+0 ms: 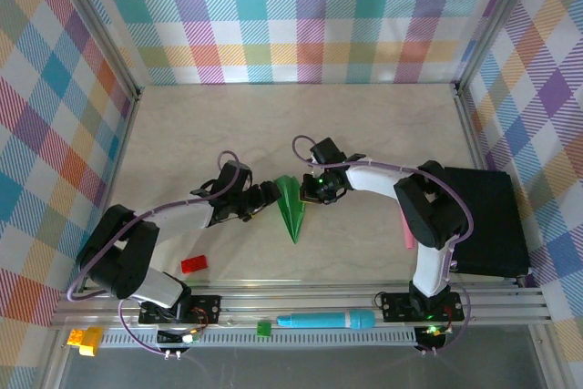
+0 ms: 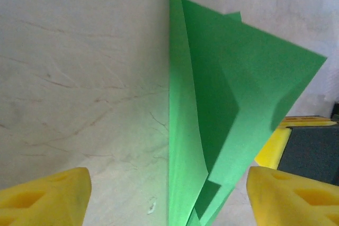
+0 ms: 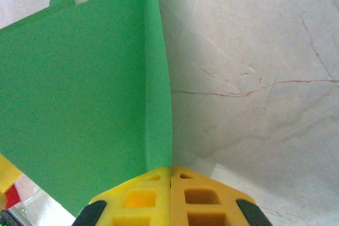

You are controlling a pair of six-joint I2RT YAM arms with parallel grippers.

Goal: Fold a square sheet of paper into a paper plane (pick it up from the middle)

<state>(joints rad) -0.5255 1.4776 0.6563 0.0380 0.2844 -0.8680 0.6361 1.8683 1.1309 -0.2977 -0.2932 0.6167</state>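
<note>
The bright-green paper plane (image 1: 291,208) stands on its edge at mid-table, its sharp tip toward the near edge. My right gripper (image 1: 315,190) is at its right side. In the right wrist view its yellow fingers (image 3: 137,199) are pressed together, with the right edge of the plane (image 3: 95,104) pinched between them. My left gripper (image 1: 268,194) is at the plane's left side. Seen from the left wrist, the folded layers of the plane (image 2: 212,130) rise between the two yellow fingertips (image 2: 47,199). Those jaws stand apart on either side without touching the paper.
A red block (image 1: 193,264) lies near the left arm. On the front rail lie a small green block (image 1: 263,328), a teal marker (image 1: 325,320) and a yellow block (image 1: 84,339). A black pad (image 1: 492,220) covers the right side.
</note>
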